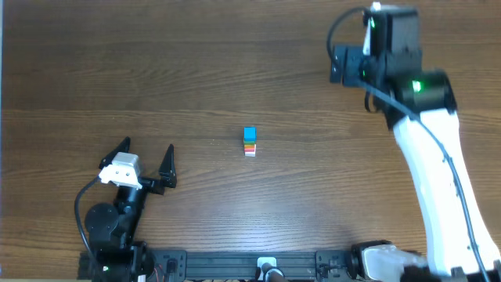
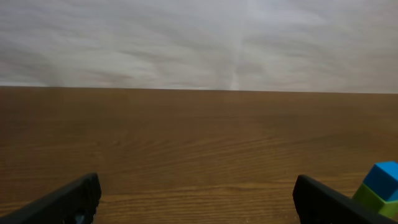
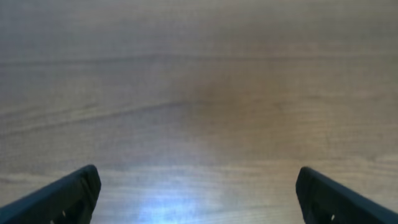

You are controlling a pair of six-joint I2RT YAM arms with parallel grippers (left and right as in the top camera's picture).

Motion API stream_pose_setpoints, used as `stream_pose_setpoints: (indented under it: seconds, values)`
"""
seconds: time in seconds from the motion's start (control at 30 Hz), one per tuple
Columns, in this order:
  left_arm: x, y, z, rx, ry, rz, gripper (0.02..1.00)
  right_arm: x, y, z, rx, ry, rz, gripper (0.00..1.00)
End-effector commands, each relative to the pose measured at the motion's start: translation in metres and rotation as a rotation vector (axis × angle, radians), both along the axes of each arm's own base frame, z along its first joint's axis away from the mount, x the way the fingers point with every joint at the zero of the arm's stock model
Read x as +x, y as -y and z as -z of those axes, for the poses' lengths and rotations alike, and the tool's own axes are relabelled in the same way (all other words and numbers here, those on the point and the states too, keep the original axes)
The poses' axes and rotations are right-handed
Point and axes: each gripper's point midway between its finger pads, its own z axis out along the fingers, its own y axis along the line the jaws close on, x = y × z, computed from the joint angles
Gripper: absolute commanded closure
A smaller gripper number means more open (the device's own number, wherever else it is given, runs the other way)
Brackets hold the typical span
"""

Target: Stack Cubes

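Standing near the middle of the tabletop, the stack is a single upright column of cubes, with a blue cube on top, a green cube directly under it, and orange and red bands lower down in the top view. Neither arm touches it. The left arm sits low at the near left of the tabletop, and the left jaws are released, spread wide with nothing between them. The stack lies to the right of these jaws and a little farther from the base, well apart from them. In the left wrist view, the blue and green cubes peek out beside one black finger, partly hidden by it and outside the gap between the two fingers, so the jaws point past the stack rather than at it. Beyond the far edge of the wood in that view is a pale wall. The right arm reaches up to the far right of the tabletop, its wrist lifted and well apart from the stack. The right jaws are also released and wide apart, holding nothing, with bare wood and a patch of glare beneath them.
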Motion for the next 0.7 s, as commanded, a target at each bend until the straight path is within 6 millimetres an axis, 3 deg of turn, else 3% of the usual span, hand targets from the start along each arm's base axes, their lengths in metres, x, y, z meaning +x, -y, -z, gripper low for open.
stream_pose_setpoints:
  seconds: [0.03,0.5,0.7]
  values:
    - [0.0,0.002,0.001,0.011,0.003,0.011,0.02,-0.034,0.008,0.013,-0.01,0.078,0.0,0.007]
    - [0.0,0.002,0.001,0.011,0.003,0.011,0.018,-0.108,0.038,0.029,0.074,0.554,-0.032,0.007]
    - [0.0,0.002,0.001,0.01,0.002,0.011,0.02,-0.131,0.038,0.043,0.059,0.677,-0.032,0.009]
